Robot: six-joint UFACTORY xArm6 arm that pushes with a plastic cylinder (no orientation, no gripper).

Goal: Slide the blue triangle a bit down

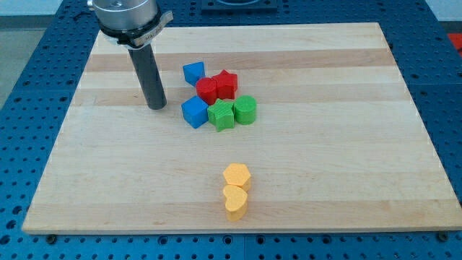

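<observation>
The blue triangle (193, 72) lies at the upper left of a cluster near the board's middle. Just below and right of it are a red block (207, 89) and a red star (226, 84). A blue cube (194, 112) sits below them, beside a green star (221, 115) and a green round block (245, 110). My tip (157, 106) rests on the board to the left of the cluster, apart from it, left of the blue cube and down-left of the blue triangle.
Two yellow blocks (236, 175) (235, 201) sit touching near the board's bottom middle. The wooden board (346, 144) has edges all around, with a blue perforated table beyond.
</observation>
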